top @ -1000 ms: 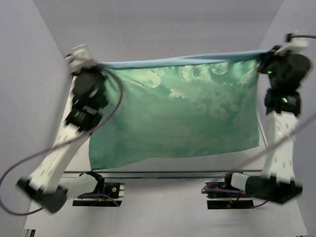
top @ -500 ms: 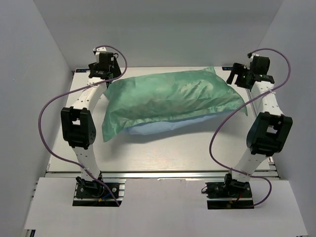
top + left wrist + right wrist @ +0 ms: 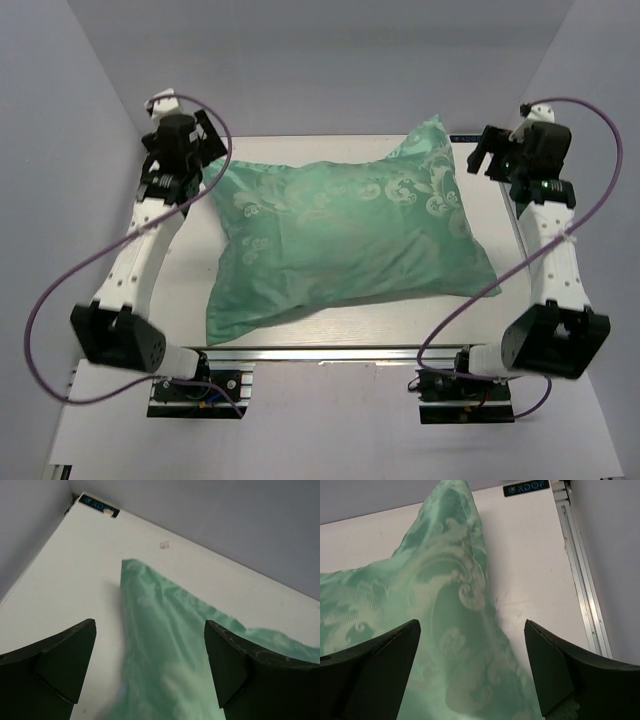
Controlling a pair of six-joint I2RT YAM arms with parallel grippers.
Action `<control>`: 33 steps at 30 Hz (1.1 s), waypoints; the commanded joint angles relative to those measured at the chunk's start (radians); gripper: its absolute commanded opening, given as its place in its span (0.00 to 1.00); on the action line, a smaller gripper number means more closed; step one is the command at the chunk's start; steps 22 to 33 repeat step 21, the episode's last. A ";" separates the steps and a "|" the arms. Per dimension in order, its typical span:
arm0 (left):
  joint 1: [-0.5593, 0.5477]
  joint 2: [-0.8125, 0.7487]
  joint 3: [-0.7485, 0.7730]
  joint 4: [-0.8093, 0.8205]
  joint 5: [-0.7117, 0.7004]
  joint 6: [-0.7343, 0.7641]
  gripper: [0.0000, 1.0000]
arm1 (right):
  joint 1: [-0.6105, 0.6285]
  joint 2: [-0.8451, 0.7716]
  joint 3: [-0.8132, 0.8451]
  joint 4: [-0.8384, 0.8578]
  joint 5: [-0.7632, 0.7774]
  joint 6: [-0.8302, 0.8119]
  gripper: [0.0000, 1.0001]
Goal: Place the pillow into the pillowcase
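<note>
The teal-green pillowcase (image 3: 340, 235) lies plump on the white table (image 3: 400, 325), patterned face up. One corner points toward the far right. The pillow is hidden; no white fabric shows. My left gripper (image 3: 197, 140) hangs open just beyond the pillowcase's far left corner, and in the left wrist view the green cloth (image 3: 165, 645) lies below my left gripper (image 3: 150, 665) with nothing between the fingers. My right gripper (image 3: 487, 150) is open beside the far right corner. The right wrist view shows the patterned cloth (image 3: 445, 605) under my open right gripper (image 3: 472, 670).
Grey walls close in the table on the left, back and right. An aluminium rail (image 3: 330, 350) runs along the near edge, with another rail (image 3: 580, 580) along the right side. Purple cables (image 3: 60, 290) loop off both arms.
A second ago both grippers held the pillowcase up by its top edge. It has since dropped flat on the table, both grippers have opened, and the arms stand at its far corners.
</note>
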 commanded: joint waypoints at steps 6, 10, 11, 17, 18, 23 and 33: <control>0.004 -0.378 -0.215 -0.193 -0.057 -0.145 0.98 | -0.002 -0.239 -0.207 0.050 0.097 0.132 0.89; 0.003 -0.476 -0.226 -0.261 -0.091 -0.175 0.98 | -0.002 -0.315 -0.271 0.066 0.097 0.214 0.89; 0.003 -0.484 -0.223 -0.274 -0.091 -0.179 0.98 | -0.002 -0.348 -0.290 0.092 0.097 0.215 0.89; 0.003 -0.505 -0.224 -0.309 -0.045 -0.195 0.98 | -0.002 -0.393 -0.357 0.100 0.056 0.223 0.89; 0.003 -0.504 -0.229 -0.308 -0.037 -0.187 0.98 | -0.002 -0.393 -0.357 0.093 0.047 0.217 0.89; 0.004 -0.490 -0.233 -0.311 -0.034 -0.190 0.98 | -0.002 -0.389 -0.350 0.086 0.037 0.212 0.89; 0.004 -0.490 -0.233 -0.311 -0.034 -0.190 0.98 | -0.002 -0.389 -0.350 0.086 0.037 0.212 0.89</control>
